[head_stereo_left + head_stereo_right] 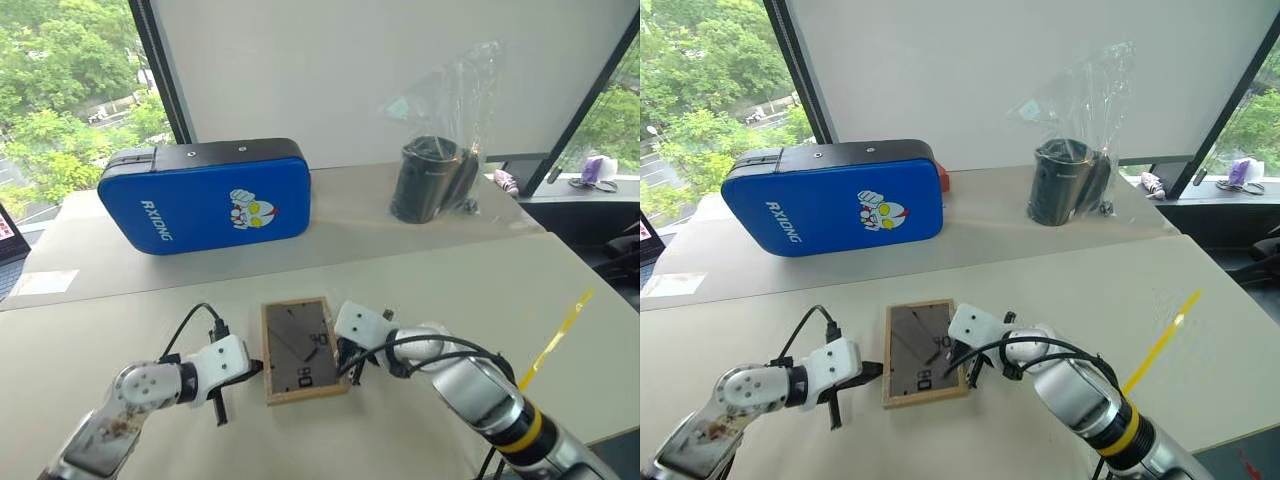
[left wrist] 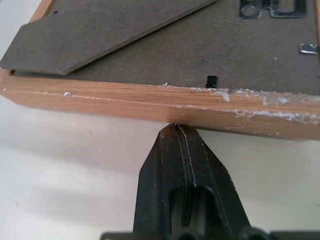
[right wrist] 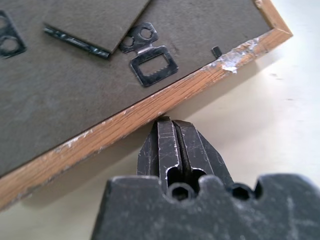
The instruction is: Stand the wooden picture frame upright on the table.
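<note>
Wooden picture frame (image 1: pixel 299 350) is lying flat on the table (image 1: pixel 120 330), back side up, near the front edge and between the two arms. Its dark grey-brown backing is showing, and the fold-out stand (image 2: pixel 105 30) is resting against it, a metal hanger clip (image 3: pixel 152 65) sitting on the same backing.

Left fingers (image 2: pixel 176 131) are pressed fully together with nothing between them — their joined tip is sitting right at the frame's light-wood side edge, though whether it is actually touching cannot be told. Right fingers (image 3: pixel 170 125) are likewise closed tight and gripping nothing, their tip sitting just at the opposite wooden edge near a scuffed corner.

Farther back, on the rear part of the table, a blue padded case (image 1: pixel 205 195) with a cartoon print is standing on its long side toward the left. To the right of it, well apart, a black cylindrical container (image 1: pixel 428 178) is standing inside a clear plastic bag (image 1: pixel 460 90). A yellow strip (image 1: pixel 560 330) is lying on the table near its right edge.
</note>
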### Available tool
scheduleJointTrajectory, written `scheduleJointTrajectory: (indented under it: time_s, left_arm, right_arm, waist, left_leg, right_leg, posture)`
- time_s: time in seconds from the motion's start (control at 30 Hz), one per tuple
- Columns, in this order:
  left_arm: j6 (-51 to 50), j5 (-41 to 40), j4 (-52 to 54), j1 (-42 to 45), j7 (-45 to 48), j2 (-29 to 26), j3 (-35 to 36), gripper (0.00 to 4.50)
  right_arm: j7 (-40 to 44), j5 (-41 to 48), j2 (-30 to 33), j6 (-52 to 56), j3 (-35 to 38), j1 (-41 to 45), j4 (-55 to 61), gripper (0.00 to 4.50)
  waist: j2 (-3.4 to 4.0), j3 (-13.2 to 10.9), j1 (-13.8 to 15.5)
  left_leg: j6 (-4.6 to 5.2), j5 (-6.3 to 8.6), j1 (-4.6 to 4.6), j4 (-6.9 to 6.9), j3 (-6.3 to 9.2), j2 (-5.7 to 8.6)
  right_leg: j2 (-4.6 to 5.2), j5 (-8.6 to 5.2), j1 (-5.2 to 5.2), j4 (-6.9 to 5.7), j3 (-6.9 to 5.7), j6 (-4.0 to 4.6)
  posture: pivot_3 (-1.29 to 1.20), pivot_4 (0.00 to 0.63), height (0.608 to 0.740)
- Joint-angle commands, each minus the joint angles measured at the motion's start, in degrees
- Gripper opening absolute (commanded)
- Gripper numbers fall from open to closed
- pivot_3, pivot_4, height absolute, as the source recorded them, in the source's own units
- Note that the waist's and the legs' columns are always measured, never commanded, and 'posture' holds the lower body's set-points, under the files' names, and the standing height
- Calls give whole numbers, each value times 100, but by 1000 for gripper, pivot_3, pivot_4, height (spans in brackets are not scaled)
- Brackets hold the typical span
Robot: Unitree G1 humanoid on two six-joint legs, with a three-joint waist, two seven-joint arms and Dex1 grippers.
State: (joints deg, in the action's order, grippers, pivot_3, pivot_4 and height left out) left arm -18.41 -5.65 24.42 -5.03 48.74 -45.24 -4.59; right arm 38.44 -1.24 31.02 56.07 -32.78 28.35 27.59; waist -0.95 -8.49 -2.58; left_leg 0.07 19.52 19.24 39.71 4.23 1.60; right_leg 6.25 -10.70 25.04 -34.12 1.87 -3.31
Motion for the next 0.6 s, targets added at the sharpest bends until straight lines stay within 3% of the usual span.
scheduleJointTrajectory:
  time_s: [0.03, 0.1, 0.27, 0.3, 0.37, 0.4, 0.43, 0.5, 0.53, 0.6]
  left_arm:
    - [-394, 89, 107, -273, 0, -117, -140, 21]
    - [-243, 50, 120, -375, -19, -164, 57, 21]
    - [1217, 59, -477, -463, 59, -350, 749, 21]
    - [1821, 89, -746, -439, 143, -401, 826, 525]
    - [4337, 991, -1700, -240, -206, -725, 683, 941]
    - [5584, 1478, -2274, 20, -623, -715, 616, 1505]
    - [6433, 1805, -2715, 230, -942, -683, 569, 1793]
    - [7661, 2361, -3519, 626, -1484, -581, 491, 2350]
    - [8162, 2725, -3890, 800, -1758, -546, 455, 2842]
    - [9100, 3798, -4516, 1197, -2409, -445, 393, 3025]
  right_arm:
    - [-31, 11, 23, 49, 127, 23, 75, 0]
    - [-85, 3, 92, 56, 264, -38, -58, 0]
    - [4, 92, 411, -116, 604, -308, -150, 0]
    - [27, 165, 414, -150, 720, -371, -156, 0]
    - [137, 467, 295, -111, 1002, -505, -134, 0]
    - [215, 636, 223, -31, 1076, -555, -80, 0]
    - [266, 748, 178, 24, 1115, -587, -39, 0]
    - [314, 935, 67, 134, 1195, -621, 14, 0]
    - [320, 968, 49, 183, 1174, -614, 20, 0]
    - [307, 1010, -13, 256, 1106, -575, -9, 0]
  waist:
    - [0, 0, 7]
    - [0, 0, 13]
    - [0, 0, 39]
    - [0, 0, 48]
    - [-1, -1, 98]
    - [-1, -1, 133]
    - [1, -1, 174]
    - [0, -1, 205]
    - [-1, -1, 204]
    - [-1, 0, 190]
  left_leg:
    - [-1, -1, -2, 1, 0, 0]
    - [-6, -4, -4, 1, 1, 0]
    - [-10, -6, -3, 0, 0, 0]
    - [-10, -5, -2, 0, 0, 0]
    - [-14, -8, -1, 1, 0, 0]
    - [-17, -10, -1, 3, 0, 0]
    - [-19, -11, 0, 3, 0, 0]
    - [-25, -14, 1, 2, -4, 3]
    - [-25, -14, 2, 3, -3, 2]
    - [-28, -16, 4, 3, -4, 3]
  right_leg:
    - [0, -1, 0, -2, 0, 2]
    - [-1, -3, 0, -5, 0, 5]
    - [0, -3, 1, -2, 0, 6]
    - [0, -3, 1, -1, 0, 6]
    - [0, -3, 0, -1, -2, 6]
    - [0, -2, 0, -1, -3, 7]
    - [0, -1, 1, 0, -4, 10]
    - [4, 1, 0, 2, -4, 12]
    - [4, 2, -2, 3, -6, 12]
    - [5, 2, 1, 3, -6, 11]
  posture:
    - [0, 150, 740]
    - [0, 150, 740]
    - [0, 150, 740]
    - [0, 150, 740]
    - [0, 150, 740]
    - [0, 150, 740]
    - [0, 150, 740]
    - [0, 150, 740]
    - [0, 150, 740]
    - [0, 150, 740]
